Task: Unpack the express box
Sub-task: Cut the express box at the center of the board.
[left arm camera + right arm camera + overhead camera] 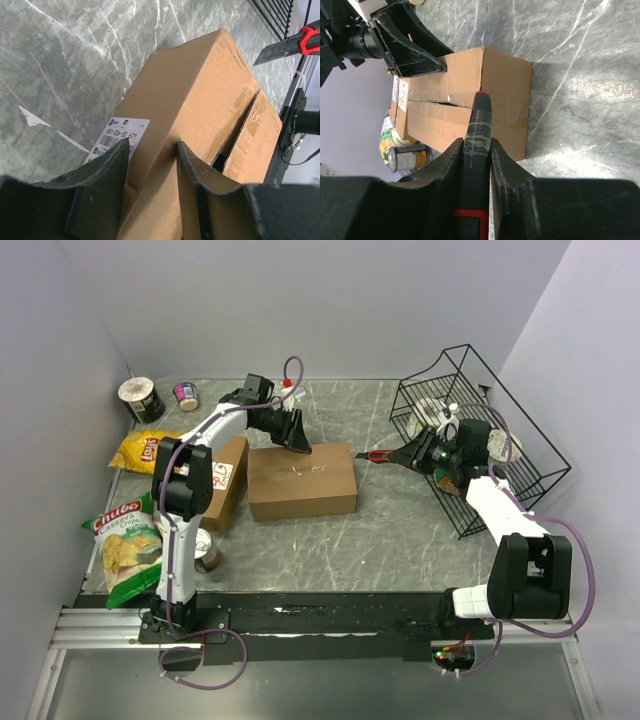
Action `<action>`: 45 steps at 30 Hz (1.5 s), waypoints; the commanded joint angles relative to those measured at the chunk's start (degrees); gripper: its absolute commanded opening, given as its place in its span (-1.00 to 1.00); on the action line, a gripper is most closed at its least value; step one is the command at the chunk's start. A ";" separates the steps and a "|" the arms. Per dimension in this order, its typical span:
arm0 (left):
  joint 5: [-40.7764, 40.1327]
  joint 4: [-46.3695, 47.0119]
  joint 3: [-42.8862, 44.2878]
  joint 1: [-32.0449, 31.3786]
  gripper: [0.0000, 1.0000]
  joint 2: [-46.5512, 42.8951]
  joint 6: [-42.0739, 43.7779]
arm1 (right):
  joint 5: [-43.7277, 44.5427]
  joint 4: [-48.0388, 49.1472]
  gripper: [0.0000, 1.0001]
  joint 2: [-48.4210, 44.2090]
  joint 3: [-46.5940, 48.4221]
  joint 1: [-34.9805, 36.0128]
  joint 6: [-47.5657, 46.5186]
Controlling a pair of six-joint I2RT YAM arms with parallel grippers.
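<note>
The express box (300, 480) is a brown carton lying mid-table, with a slit gaping along its top seam (239, 125). My left gripper (298, 440) stands open at the box's far top edge. Its fingertips (152, 145) straddle that edge, one over the labelled side and one on the top flap. My right gripper (415, 455) is shut on a black and red utility knife (380, 455). The knife (480, 117) points at the right end of the box (505, 90) and hovers just short of it. Its blade (280, 47) also shows in the left wrist view.
A smaller labelled carton (225, 485) stands against the box's left side. A black wire basket (500, 430) sits at the right behind my right arm. Snack bags (125, 545), a can (208, 552) and cups (142, 398) line the left side.
</note>
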 commanded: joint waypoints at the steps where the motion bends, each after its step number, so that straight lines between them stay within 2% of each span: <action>1: -21.18 -0.66 -4.17 -0.94 -0.98 7.66 5.36 | -1.11 3.21 -1.00 0.79 2.18 -0.09 0.50; 7: -21.27 -0.39 -4.08 -0.85 -0.98 7.75 5.18 | -0.94 0.40 -1.00 0.71 2.45 0.00 -1.26; 20: -21.62 -0.31 -3.99 -0.85 -0.98 8.01 5.27 | -3.92 0.92 -1.00 0.79 1.39 0.53 0.41; 31: -24.95 0.05 -3.29 -0.85 -0.98 8.71 3.77 | -7.88 -9.17 -1.00 -1.14 1.04 1.14 -3.46; 45: -27.60 0.31 -2.94 -1.03 -0.98 8.98 2.98 | -11.66 -14.36 -1.00 -6.68 -1.51 1.49 -6.09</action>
